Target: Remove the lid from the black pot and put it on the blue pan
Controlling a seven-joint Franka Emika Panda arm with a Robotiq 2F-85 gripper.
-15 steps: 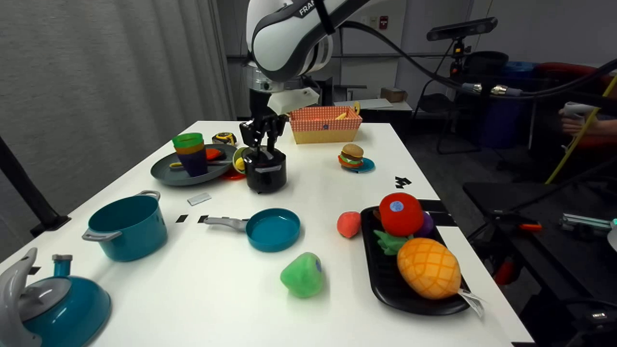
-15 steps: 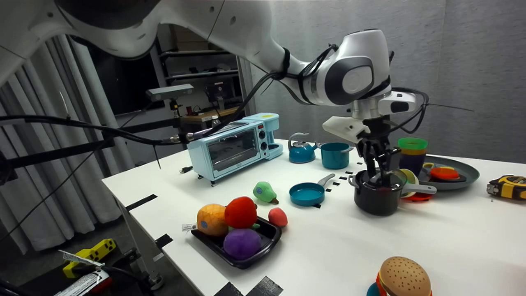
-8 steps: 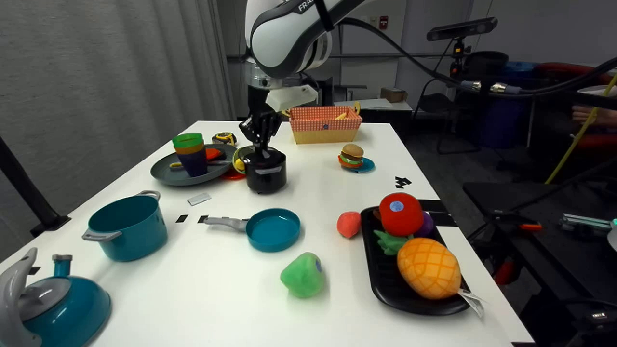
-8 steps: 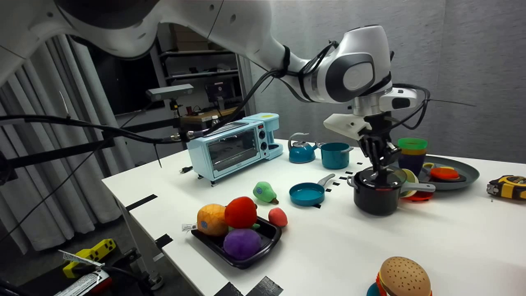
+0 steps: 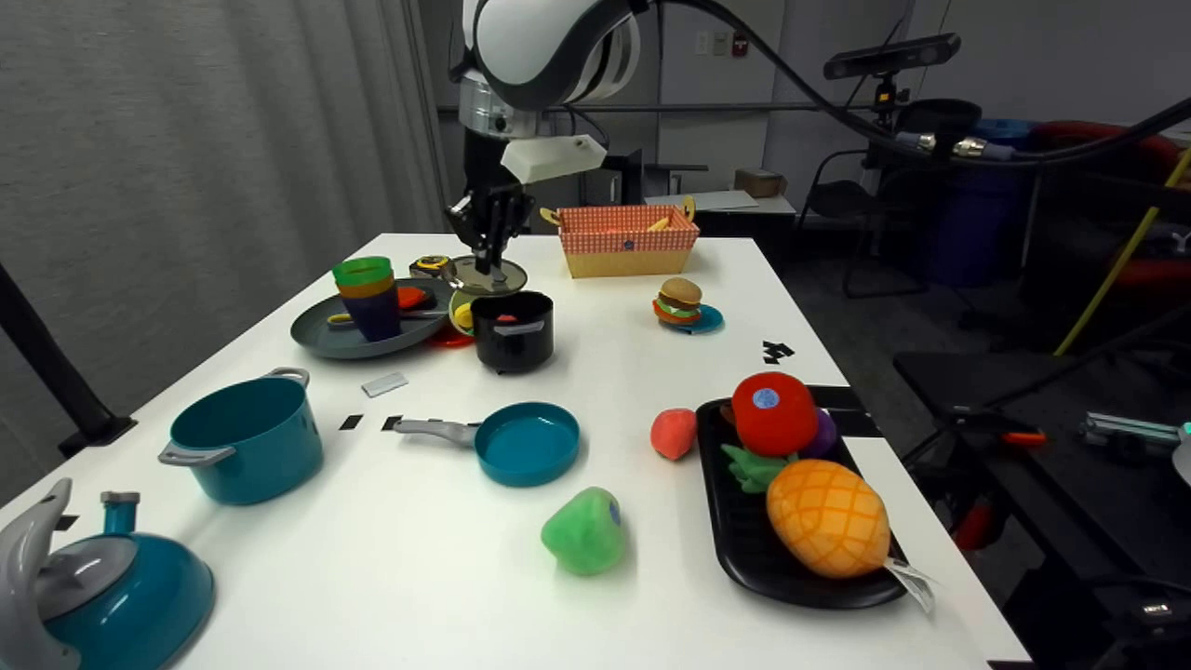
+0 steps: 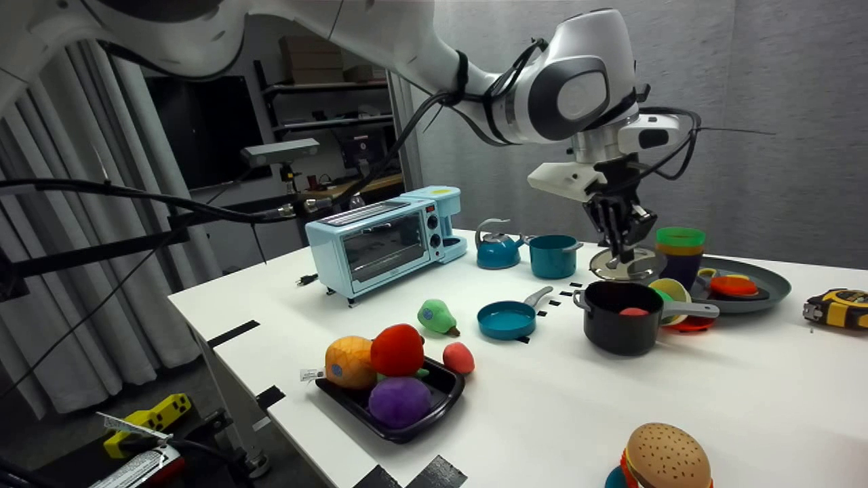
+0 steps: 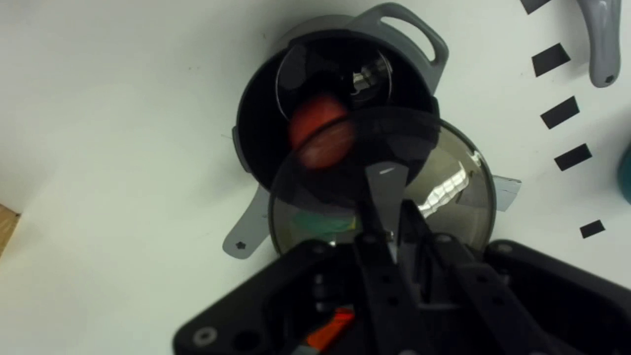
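Observation:
My gripper (image 5: pixel 490 255) is shut on the grey handle of the lid (image 5: pixel 507 279), a round see-through greyish disc. In the wrist view, the fingertips (image 7: pixel 386 209) press on both sides of the handle, and the lid (image 7: pixel 473 202) overlaps part of the pot opening. The lid (image 6: pixel 649 264) hangs level, a little above the black pot and off to one side. The black pot (image 6: pixel 617 332) stands uncovered with a red thing (image 7: pixel 315 123) inside. The blue pan (image 5: pixel 527 447) lies on the table, empty, in both exterior views; its pan body is out of the wrist view.
A grey plate (image 5: pixel 326 344) with stacked cups (image 5: pixel 370 302) stands beside the pot. A teal pot (image 5: pixel 256 456), a kettle (image 5: pixel 140 586), a green plush (image 5: pixel 584 532), a red plush (image 5: pixel 673 433) and a black tray (image 5: pixel 730 558) surround the pan. A toaster oven (image 6: pixel 386 237) stands farther off.
The gripper closed on the lid's handle. The lid rose off the black pot and shifted sideways, uncovering the opening and the red thing inside. The arm moved up.

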